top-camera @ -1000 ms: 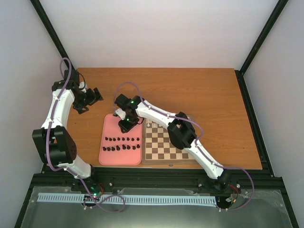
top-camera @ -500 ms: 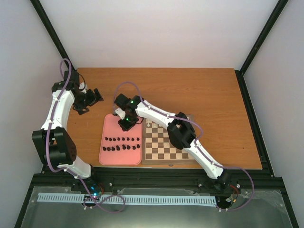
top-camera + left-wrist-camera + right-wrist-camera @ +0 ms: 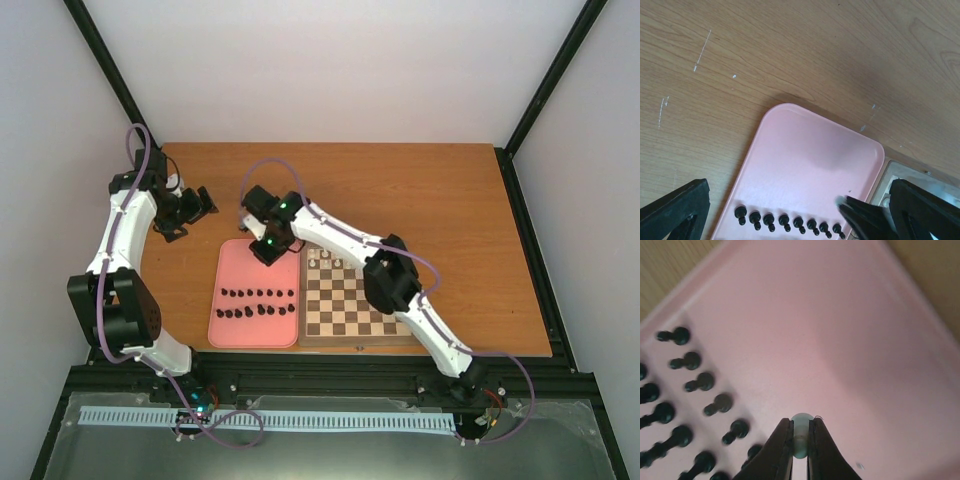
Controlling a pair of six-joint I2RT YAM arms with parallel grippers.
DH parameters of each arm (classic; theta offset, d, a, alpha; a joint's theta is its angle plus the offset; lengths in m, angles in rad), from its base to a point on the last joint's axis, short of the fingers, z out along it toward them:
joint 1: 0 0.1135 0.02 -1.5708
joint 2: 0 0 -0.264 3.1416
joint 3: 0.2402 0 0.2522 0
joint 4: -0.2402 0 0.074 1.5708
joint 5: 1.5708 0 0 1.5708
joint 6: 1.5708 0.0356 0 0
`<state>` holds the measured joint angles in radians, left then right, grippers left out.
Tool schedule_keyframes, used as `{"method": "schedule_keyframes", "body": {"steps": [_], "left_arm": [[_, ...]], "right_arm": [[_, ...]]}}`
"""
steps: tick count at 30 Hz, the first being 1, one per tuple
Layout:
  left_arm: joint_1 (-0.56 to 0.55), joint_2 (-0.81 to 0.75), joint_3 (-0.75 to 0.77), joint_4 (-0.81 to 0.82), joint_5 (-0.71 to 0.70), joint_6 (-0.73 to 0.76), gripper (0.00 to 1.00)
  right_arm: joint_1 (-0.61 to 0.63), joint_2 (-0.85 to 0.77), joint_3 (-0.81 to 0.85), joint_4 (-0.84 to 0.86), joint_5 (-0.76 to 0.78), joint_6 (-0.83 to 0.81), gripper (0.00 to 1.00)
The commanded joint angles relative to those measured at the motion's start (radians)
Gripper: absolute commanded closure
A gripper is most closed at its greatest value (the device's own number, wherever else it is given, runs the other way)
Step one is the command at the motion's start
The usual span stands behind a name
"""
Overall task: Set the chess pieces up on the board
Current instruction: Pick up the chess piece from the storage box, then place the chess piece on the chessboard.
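right gripper [image 3: 266, 252] over far part of pink tray [image 3: 230, 270], jaws clamped on small white chess piece [image 3: 801, 432], round head showing between tips; can't tell if lifted off tray
black pieces [image 3: 258, 303] in two rows on tray's near half
board [image 3: 345, 305] just right of tray, few white pieces [image 3: 322, 258] on its far row
left gripper [image 3: 192, 217] spread wide over table [image 3: 430, 190], left of tray's far corner, holding nothing

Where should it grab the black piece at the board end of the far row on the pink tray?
Probably by the head, from straight above: the black piece looks upright, neighbours close beside, so only its top is free.
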<state>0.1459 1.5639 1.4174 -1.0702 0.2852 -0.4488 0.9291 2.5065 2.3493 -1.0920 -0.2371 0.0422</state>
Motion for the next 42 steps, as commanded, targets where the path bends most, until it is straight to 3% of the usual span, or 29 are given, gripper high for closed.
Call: {"method": "schedule_keyframes", "body": {"steps": [1, 4, 9, 15, 24, 42], "left_arm": [[-0.001, -0.043, 0.009, 0.004, 0.008, -0.007, 0.0], [0.0, -0.044, 0.013, 0.003, 0.004, -0.005, 0.0], [0.0, -0.038, 0.019, 0.003, 0.004, -0.007, 0.0], [0.0, -0.023, 0.03, 0.004, 0.004, -0.006, 0.0], [0.0, 0.002, 0.04, 0.0, -0.002, -0.002, 0.0], [-0.001, 0.02, 0.055, -0.007, -0.012, 0.005, 0.0]], "right_arm": [[-0.036, -0.199, -0.028, -0.008, 0.054, 0.025, 0.96], [-0.076, -0.307, -0.131, -0.003, 0.075, 0.055, 0.97], [-0.156, -0.546, -0.438, 0.037, 0.174, 0.1, 0.97], [-0.347, -0.8, -0.8, 0.082, 0.208, 0.168, 0.96], [-0.563, -0.958, -1.115, 0.094, 0.225, 0.162, 0.96], [-0.587, -0.835, -1.131, 0.16, 0.184, 0.135, 0.96]]}}
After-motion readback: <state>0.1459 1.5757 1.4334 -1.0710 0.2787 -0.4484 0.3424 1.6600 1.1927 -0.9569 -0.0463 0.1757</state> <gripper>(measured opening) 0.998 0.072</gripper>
